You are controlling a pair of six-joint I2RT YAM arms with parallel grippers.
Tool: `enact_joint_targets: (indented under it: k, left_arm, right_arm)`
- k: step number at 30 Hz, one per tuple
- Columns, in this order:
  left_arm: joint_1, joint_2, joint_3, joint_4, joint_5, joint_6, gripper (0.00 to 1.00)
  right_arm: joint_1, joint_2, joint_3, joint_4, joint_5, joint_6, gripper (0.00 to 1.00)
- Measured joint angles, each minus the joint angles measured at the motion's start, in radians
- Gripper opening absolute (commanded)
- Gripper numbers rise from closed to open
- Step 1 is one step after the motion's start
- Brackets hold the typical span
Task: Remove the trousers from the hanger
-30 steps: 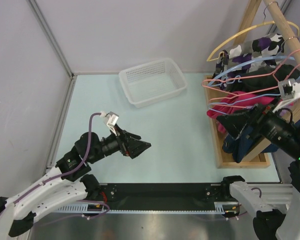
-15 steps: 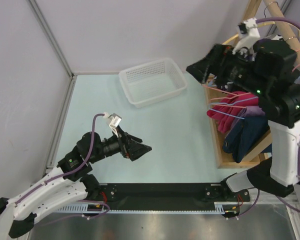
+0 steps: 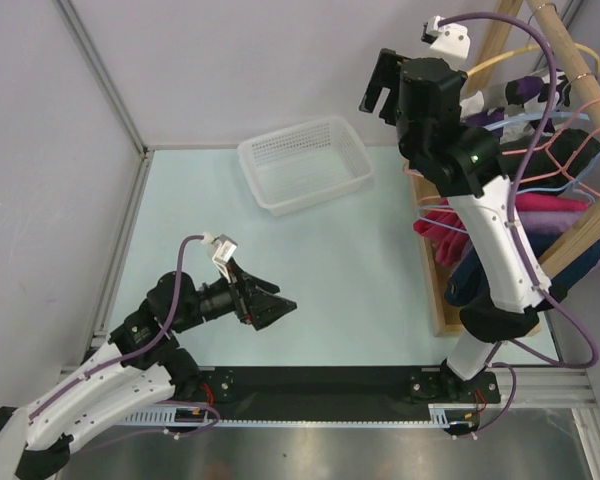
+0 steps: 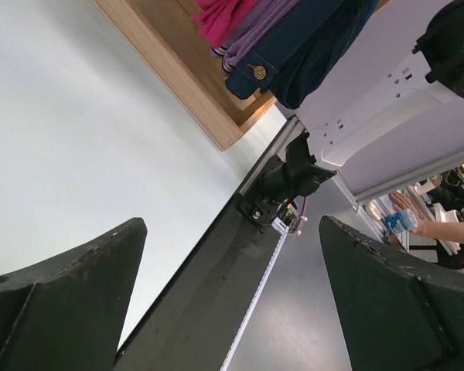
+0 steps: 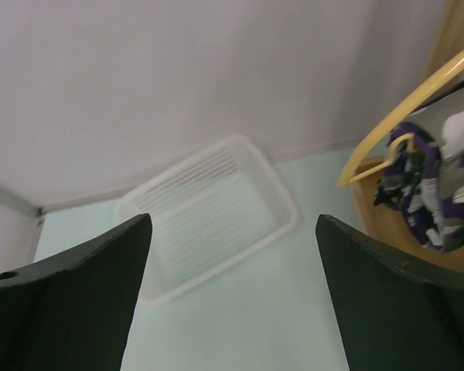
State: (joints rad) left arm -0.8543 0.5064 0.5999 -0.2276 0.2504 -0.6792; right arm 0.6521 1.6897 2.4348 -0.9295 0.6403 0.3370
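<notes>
From above: one pair of trousers (image 3: 535, 92), blotched purple, black and white, draped on one yellow hanger (image 3: 500, 58) atop the wooden rack (image 3: 437, 300). Just left of them, right gripper (image 3: 380, 88) spread wide, empty. Well left of the rack, left gripper (image 3: 272, 303) agape, empty.

Left wrist: rack base and other clothes, no blotched trousers.

Right wrist: trousers at the rack, beyond the right fingertip, untouched.

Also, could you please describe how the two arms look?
The left arm and right arm have white links, black wrists and black wedge-shaped fingers. A purple cable runs to a white box by each wrist. A green light marks the right one.
</notes>
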Motion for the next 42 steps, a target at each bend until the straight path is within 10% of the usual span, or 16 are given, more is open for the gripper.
enact_joint_targets:
  k: [13,42]
  left_arm:
    - [0.002,-0.049,-0.017,-0.041,0.005,0.000,1.00]
    - [0.005,0.007,-0.067,-0.038,0.053,-0.012,1.00]
  right_arm:
    - [-0.048,0.136,0.000,0.378,0.463,-0.230,0.90]
    - [-0.402,0.214,-0.008,0.161,0.146,0.196,0.72]
